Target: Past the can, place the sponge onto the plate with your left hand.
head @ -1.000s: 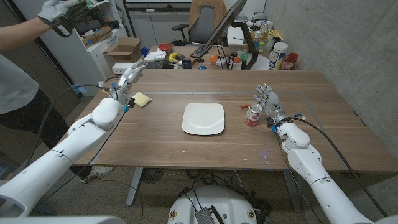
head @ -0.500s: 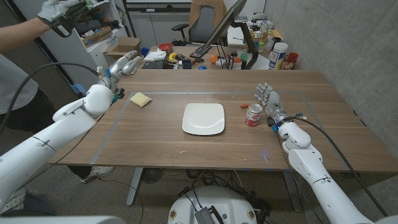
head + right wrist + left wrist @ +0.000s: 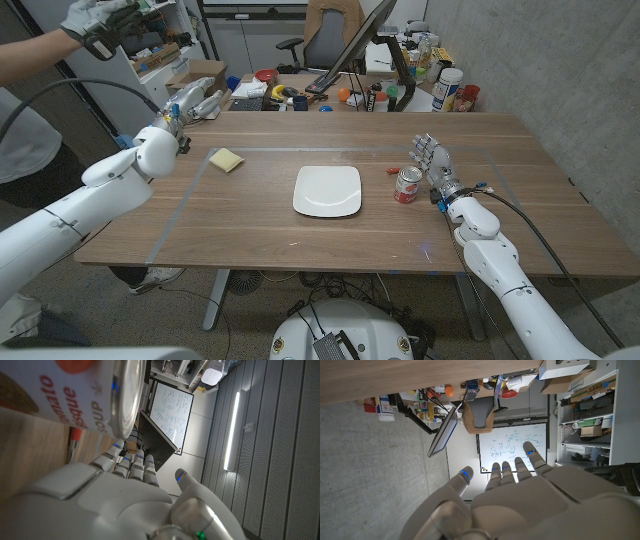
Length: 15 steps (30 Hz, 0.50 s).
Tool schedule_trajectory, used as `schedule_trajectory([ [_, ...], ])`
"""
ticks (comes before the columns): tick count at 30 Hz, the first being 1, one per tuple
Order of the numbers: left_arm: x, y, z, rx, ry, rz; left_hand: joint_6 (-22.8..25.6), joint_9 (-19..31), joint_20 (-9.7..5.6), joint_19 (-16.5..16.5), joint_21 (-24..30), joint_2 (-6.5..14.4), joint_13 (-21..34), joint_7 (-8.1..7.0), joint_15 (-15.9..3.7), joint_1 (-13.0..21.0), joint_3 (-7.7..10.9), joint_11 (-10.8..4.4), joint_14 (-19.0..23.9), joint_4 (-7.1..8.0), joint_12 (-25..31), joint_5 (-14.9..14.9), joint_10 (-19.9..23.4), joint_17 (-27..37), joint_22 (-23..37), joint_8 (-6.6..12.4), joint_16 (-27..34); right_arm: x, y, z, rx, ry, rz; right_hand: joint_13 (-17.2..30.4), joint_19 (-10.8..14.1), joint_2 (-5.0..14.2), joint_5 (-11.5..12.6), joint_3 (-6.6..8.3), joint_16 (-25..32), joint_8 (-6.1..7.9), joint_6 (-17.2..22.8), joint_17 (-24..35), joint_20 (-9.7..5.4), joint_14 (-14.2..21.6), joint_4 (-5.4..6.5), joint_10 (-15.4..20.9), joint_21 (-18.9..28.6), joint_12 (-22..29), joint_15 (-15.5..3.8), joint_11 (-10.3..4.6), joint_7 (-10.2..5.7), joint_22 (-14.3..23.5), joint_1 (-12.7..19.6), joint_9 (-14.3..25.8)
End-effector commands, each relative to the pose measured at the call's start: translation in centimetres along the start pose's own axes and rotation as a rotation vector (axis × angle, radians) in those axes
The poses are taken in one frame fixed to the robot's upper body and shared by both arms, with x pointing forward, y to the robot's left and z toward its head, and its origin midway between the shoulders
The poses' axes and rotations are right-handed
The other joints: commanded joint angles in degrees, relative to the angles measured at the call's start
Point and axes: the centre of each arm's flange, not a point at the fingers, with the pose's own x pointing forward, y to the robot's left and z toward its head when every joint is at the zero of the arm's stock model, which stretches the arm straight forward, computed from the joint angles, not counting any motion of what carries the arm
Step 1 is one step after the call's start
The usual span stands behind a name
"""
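Both hands are holding nothing: the left hand (image 3: 193, 103), fingers apart, is hovering off the desk's far left corner; its target, the yellow rectangular sponge (image 3: 227, 159), is lying near that corner, apart from the white square plate (image 3: 327, 190) at centre. The right hand (image 3: 430, 158), fingers spread, is waiting just beside the red-labelled soup can (image 3: 407, 184), likely staying clear.

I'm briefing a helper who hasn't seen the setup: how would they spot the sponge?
On the wooden table, find the white square plate near the middle. The sponge lies toward the robot's left of it, near the left hand. It is a small, flat, pale yellow pad, unlike the red can on the other side.
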Motion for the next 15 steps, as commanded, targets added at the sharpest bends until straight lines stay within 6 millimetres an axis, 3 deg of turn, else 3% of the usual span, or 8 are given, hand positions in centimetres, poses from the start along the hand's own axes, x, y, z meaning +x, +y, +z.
schedule_trajectory([
  [1, 0.57, 0.47, -1.14, 0.088, 0.074, -0.002, -1.1, 0.26, -0.95, -0.22, -0.24, 2.93, 0.25, -0.92, -0.79, -0.52, -0.39, -1.07, 0.12, -1.62, 0.05, -0.07, -0.22, -0.43, 0.06, -0.53, -0.42, 0.01, -0.03, -0.13, 0.011, -0.006, -0.009, 0.23, 0.51, 4.97, 0.48, 0.39, 0.35, 0.33, 0.31, 0.14, -3.94, 0.33, 0.16, 0.39, 0.36, 0.33, -0.27, -0.14, 0.17, 0.29, 0.01, 0.22],
  [6, 0.66, 0.25, -1.62, 0.096, 0.079, 0.02, -2.56, 0.2, 0.66, -0.83, -0.96, 0.4, 0.22, -2.43, -1.23, 0.18, -1.71, -1.77, -0.86, -4.25, -0.46, -0.25, -1.26, -1.22, -0.1, -0.81, -1.51, -0.05, -0.24, -0.22, 0.006, -0.003, -0.011, 0.23, 0.54, 4.96, 0.48, 0.41, 0.36, 0.33, 0.31, 0.13, -3.91, 0.39, 0.14, 0.46, 0.37, 0.35, -0.25, -0.1, 0.24, 0.29, 0.03, 0.22],
  [7, 0.66, 0.25, -1.62, 0.096, 0.077, 0.023, -2.34, 0.17, 1.46, -0.55, -1.09, -0.49, 0.2, -3.12, -1.48, 0.44, -2.2, -1.99, -0.76, -5.15, -0.42, -0.31, -1.11, -1.33, -0.17, -0.66, -1.59, -0.04, -0.25, -0.22, 0.005, -0.003, -0.01, 0.23, 0.54, 4.95, 0.48, 0.41, 0.36, 0.34, 0.34, 0.13, -3.9, 0.39, 0.14, 0.45, 0.36, 0.35, -0.26, -0.1, 0.24, 0.29, 0.03, 0.22],
  [8, 0.53, 0.22, -1.69, 0.049, 0.128, 0.042, -1.91, 0.12, 3.72, -0.25, -1.39, -1.55, 0.17, -4.06, -1.8, 0.91, -2.86, -1.91, -0.56, -6.48, -0.15, -0.35, -0.28, -1.43, -0.25, -0.48, -1.69, -0.07, -0.28, -0.39, 0.01, -0.002, -0.017, 0.23, 0.54, 4.94, 0.47, 0.41, 0.36, 0.34, 0.35, 0.13, -3.9, 0.4, 0.13, 0.46, 0.36, 0.35, -0.27, -0.1, 0.21, 0.29, 0.03, 0.22],
  [9, 0.46, 0.16, -1.55, 0.069, 0.142, 0.067, -1.76, 0.1, 4.38, -0.23, -1.55, -2.04, 0.16, -4.5, -1.95, 1.02, -3.16, -2.07, -0.39, -6.95, -0.13, -0.37, -0.12, -1.45, -0.28, -0.45, -1.68, -0.06, -0.3, -0.46, 0.009, -0.001, -0.01, 0.23, 0.58, 4.94, 0.47, 0.41, 0.36, 0.35, 0.36, 0.13, -3.9, 0.42, 0.13, 0.46, 0.37, 0.35, -0.26, -0.09, 0.21, 0.29, 0.03, 0.22],
  [11, 0.4, 0.1, -1.25, 0.103, 0.156, 0.082, -0.03, 0.04, 7.38, 0.52, -2.16, -4.51, 0.13, -6.85, -2.38, 1.29, -4.64, -2.57, 0.58, -8.9, 0.08, -0.43, 0.84, -1.44, -0.41, -0.04, -1.54, -0.05, -0.28, -0.53, 0.012, -0.004, -0.008, 0.23, 0.64, 4.92, 0.47, 0.41, 0.39, 0.37, 0.42, 0.12, -3.93, 0.5, 0.12, 0.5, 0.39, 0.36, -0.29, -0.12, 0.24, 0.29, 0.04, 0.22],
  [15, 0.6, -0.2, -1.11, 0.08, 0.198, 0.073, 1.27, 0.01, 8.57, 2.83, -2.72, -7.68, 0.09, -8.28, -2.49, 1.66, -6.35, -2.64, 3.05, -11.23, 0.35, -0.36, 2.43, -1.41, -0.65, -0.08, -1.1, 0.0, -0.25, -0.58, 0.011, -0.006, -0.002, 0.23, 0.68, 4.9, 0.47, 0.43, 0.4, 0.39, 0.5, 0.12, -3.95, 0.59, 0.11, 0.59, 0.4, 0.38, -0.29, 0.0, 0.25, 0.29, 0.06, 0.22],
])
